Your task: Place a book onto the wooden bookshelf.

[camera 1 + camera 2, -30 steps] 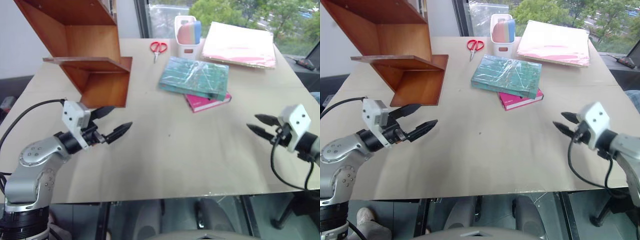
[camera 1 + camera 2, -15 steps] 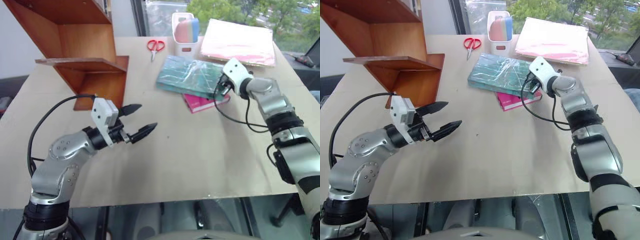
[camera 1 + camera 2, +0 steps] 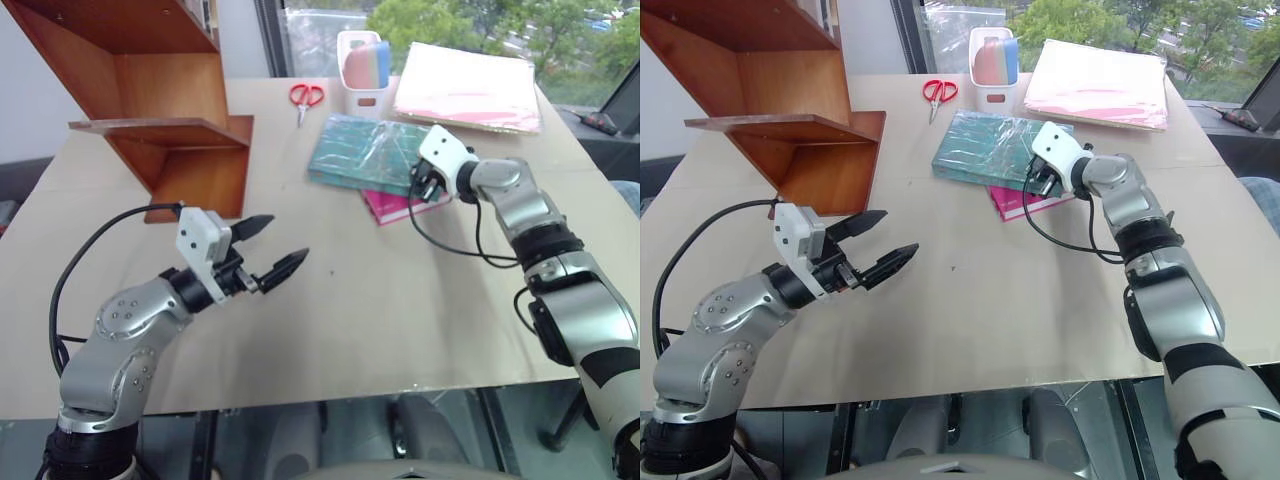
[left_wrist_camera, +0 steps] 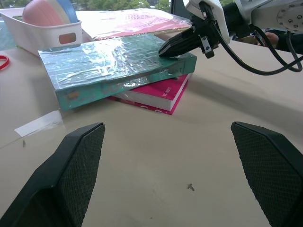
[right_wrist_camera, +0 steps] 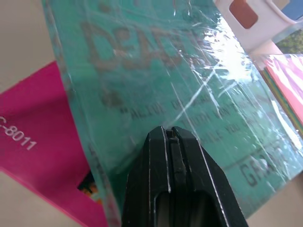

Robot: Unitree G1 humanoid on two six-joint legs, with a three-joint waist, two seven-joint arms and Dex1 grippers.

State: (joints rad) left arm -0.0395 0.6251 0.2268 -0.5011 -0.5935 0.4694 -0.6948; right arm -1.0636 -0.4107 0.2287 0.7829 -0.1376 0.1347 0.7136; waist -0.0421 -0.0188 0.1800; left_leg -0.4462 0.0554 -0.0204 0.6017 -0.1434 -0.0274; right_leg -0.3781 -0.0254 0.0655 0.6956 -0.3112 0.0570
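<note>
The teal-green book [image 3: 365, 152], wrapped in glossy plastic, lies flat at the table's middle back, half over a thinner pink book [image 3: 395, 205]. My right gripper [image 3: 420, 186] is shut, nothing between its fingers, and its tips sit over the teal cover at the corner nearest that arm, as the left wrist view shows [image 4: 163, 51]. Whether they touch the cover I cannot tell. The wooden bookshelf [image 3: 180, 100] stands at the back left, with slanted sides and a flat board. My left gripper [image 3: 285, 240] hovers open over the table in front of the shelf, pointing towards the books.
Red scissors [image 3: 305, 97] and a white holder [image 3: 362, 70] with coloured items stand behind the books. A big pale pink folder [image 3: 465, 85] lies at the back right. A small dark speck [image 4: 191, 187] marks the tan table [image 3: 380, 300].
My right arm swung from the table's right front up to the teal book, and its gripper went from slightly open to shut. The left gripper shifted a little towards the middle and stayed open.
</note>
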